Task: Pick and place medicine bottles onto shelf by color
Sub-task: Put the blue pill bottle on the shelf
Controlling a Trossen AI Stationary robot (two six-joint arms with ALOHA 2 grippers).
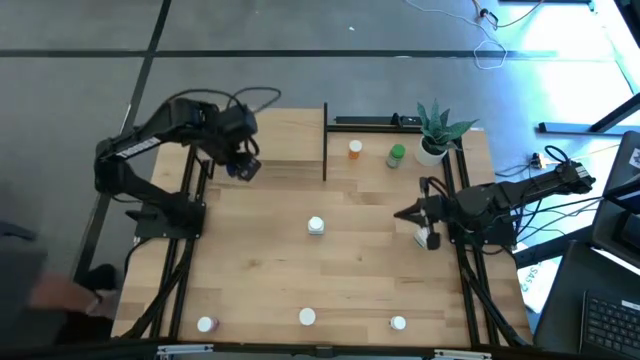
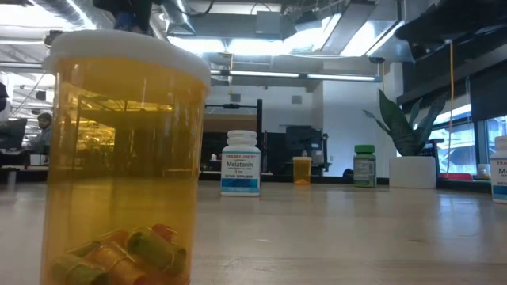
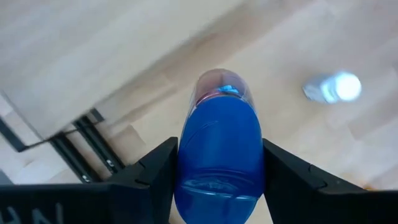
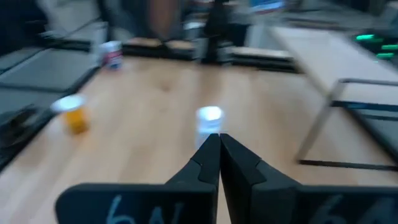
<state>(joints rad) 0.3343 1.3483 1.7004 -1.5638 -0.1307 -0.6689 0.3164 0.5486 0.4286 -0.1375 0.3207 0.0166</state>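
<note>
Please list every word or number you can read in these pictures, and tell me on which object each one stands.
"TRADER JOE'S" and "Melatonin": on the label of the white bottle in the low view; its smaller print is unreadable.
Green bottle: the label is too small to read.
Right gripper: pale marks on its body are too blurred to read.

Eight medicine bottles (image 1: 316,226), one shelf (image 1: 285,140), one plant (image 1: 437,128).
</note>
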